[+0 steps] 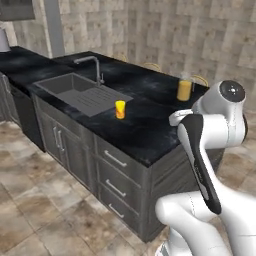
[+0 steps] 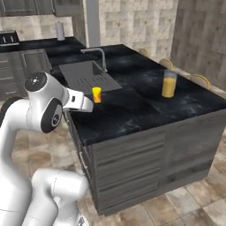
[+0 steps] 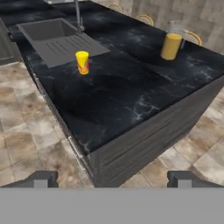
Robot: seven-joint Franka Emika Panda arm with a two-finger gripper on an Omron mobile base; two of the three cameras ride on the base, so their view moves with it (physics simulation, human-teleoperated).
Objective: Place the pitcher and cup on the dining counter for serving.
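The pitcher (image 3: 171,43), a clear cylinder with orange in its lower part, stands upright near the far right edge of the glossy black dining counter (image 3: 118,96). It also shows in both base views (image 1: 184,87) (image 2: 168,84). The small yellow cup (image 3: 82,62) with a red mark stands upright beside the sink's drainboard (image 1: 120,109) (image 2: 96,94). My gripper (image 3: 112,180) is open and holds nothing. It hangs off the counter's near corner, above the floor, well short of both the cup and the pitcher.
A matte grey sink (image 1: 75,90) with a tall faucet (image 1: 95,65) is set into the counter left of the cup. Grey drawers (image 1: 117,175) face me below the counter's edge. Chair backs (image 3: 144,18) rise behind the far side. Tiled floor lies below.
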